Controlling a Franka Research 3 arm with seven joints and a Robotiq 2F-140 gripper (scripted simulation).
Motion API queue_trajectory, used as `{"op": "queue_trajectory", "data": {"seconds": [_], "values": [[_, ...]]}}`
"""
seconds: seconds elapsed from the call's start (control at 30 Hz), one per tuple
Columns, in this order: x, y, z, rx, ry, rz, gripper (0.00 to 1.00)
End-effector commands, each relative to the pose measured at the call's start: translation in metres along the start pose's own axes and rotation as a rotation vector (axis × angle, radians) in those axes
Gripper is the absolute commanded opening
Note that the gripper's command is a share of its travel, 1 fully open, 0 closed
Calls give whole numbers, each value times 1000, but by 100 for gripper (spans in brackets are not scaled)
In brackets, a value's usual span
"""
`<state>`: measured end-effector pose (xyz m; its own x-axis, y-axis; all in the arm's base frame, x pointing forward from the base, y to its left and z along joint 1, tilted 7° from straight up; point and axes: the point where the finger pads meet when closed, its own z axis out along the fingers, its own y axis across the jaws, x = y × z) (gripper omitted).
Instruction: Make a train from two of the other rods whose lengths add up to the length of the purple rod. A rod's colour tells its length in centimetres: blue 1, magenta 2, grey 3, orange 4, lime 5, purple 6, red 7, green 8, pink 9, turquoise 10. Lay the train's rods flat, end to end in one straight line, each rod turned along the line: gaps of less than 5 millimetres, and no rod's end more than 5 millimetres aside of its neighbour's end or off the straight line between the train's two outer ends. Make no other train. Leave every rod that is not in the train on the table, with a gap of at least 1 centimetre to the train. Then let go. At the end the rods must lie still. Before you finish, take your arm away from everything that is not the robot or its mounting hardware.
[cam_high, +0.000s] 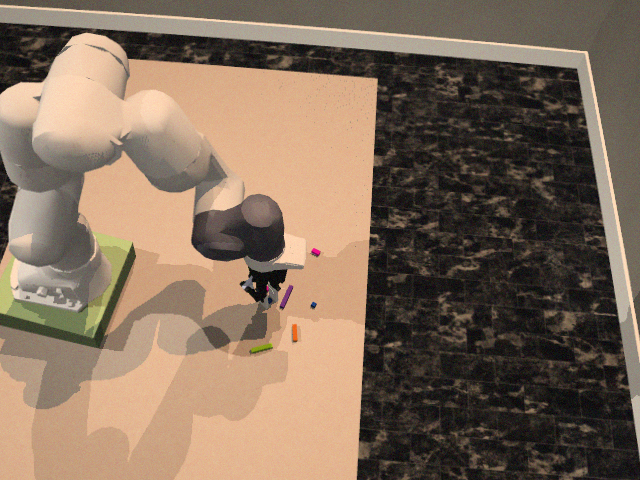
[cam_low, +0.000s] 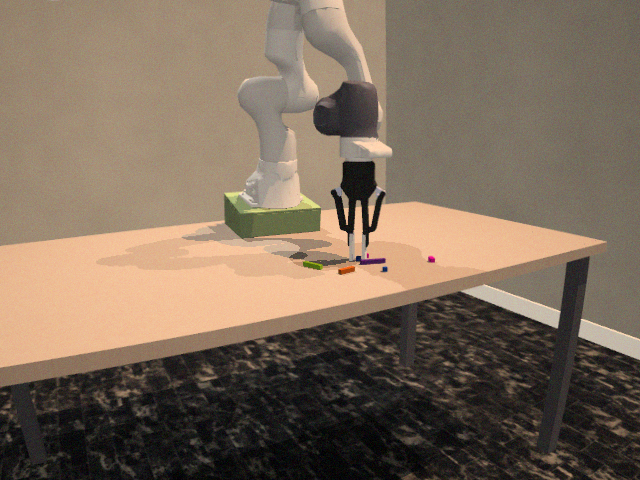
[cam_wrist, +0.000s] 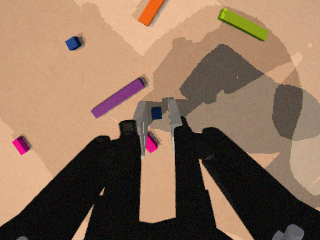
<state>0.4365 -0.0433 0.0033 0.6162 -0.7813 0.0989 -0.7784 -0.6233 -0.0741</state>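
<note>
The purple rod (cam_high: 285, 296) (cam_low: 372, 261) (cam_wrist: 119, 96) lies flat on the table. My gripper (cam_high: 264, 300) (cam_low: 358, 254) (cam_wrist: 157, 112) stands upright just beside it, fingertips down near the table top. The fingers are narrowly open around a small blue rod (cam_wrist: 156, 112) (cam_low: 358, 257), with a gap on each side. A magenta rod (cam_wrist: 151, 142) lies close behind the fingertips. The orange rod (cam_high: 294, 332) (cam_low: 346, 269) (cam_wrist: 155, 3) and the lime rod (cam_high: 261, 348) (cam_low: 312, 265) (cam_wrist: 243, 24) lie apart, a little beyond the purple rod's end.
A second blue rod (cam_high: 313, 304) (cam_low: 384, 268) (cam_wrist: 74, 43) and a second magenta rod (cam_high: 315, 252) (cam_low: 431, 258) (cam_wrist: 20, 144) lie singly towards the table's edge (cam_high: 368, 268). The arm's green base (cam_high: 111, 289) (cam_low: 268, 219) stands farther back.
</note>
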Motion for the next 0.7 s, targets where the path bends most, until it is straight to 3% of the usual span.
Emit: {"op": "queue_trajectory", "data": {"seconds": [0.0,0.33,0.37,0.67], "values": [[2,0,0,2,3,-1,15],[2,0,0,2,3,-1,15],[2,0,0,2,3,-1,3],[2,0,0,2,3,-1,3]]}}
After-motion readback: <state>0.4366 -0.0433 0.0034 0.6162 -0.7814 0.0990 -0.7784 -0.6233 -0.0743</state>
